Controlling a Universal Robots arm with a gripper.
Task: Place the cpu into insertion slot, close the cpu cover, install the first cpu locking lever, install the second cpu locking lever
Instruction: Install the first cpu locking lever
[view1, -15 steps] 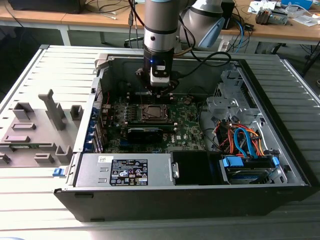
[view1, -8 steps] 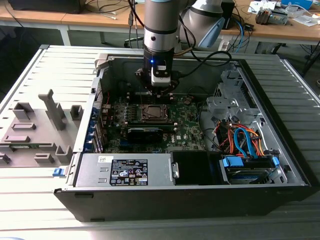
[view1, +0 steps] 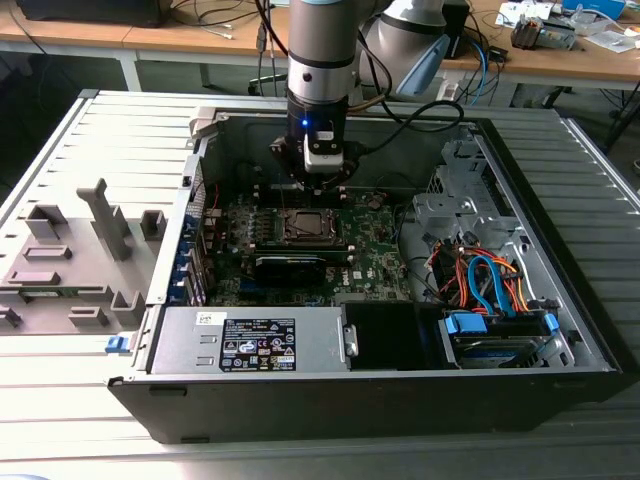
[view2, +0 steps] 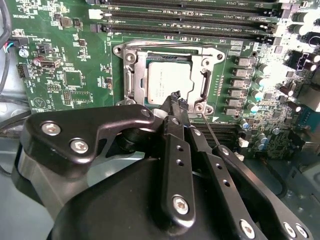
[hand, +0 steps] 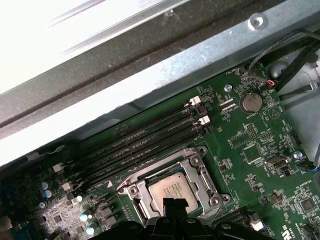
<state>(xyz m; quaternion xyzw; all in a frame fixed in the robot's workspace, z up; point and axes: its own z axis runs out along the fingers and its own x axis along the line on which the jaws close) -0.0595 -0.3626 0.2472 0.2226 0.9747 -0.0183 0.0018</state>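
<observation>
The cpu (view2: 167, 82) lies flat in the insertion slot (view1: 305, 226), its silver top showing through the cut-out of the cpu cover (view2: 135, 80). The cover is down flat over it, and the slot's pins are hidden. In the first wrist view the cpu (hand: 175, 189) and the cpu cover (hand: 202, 176) appear the same way. My gripper (view2: 175, 97) is shut with nothing seen between its black fingers. Its tips hover at the socket's edge, just over the cpu's rim. A thin locking lever (view2: 211, 132) slants out from the socket corner beside the fingers. Seen from outside, the gripper (view1: 316, 186) hangs just behind the socket.
The green motherboard (view1: 375, 262) sits inside an open computer case (view1: 560, 330). Long black memory slots (hand: 150, 135) run along one side of the socket. A power supply (view1: 250, 340) and a drive bay with coloured cables (view1: 490, 285) occupy the near side. Grey fixtures (view1: 70, 260) stand at the exterior view's left.
</observation>
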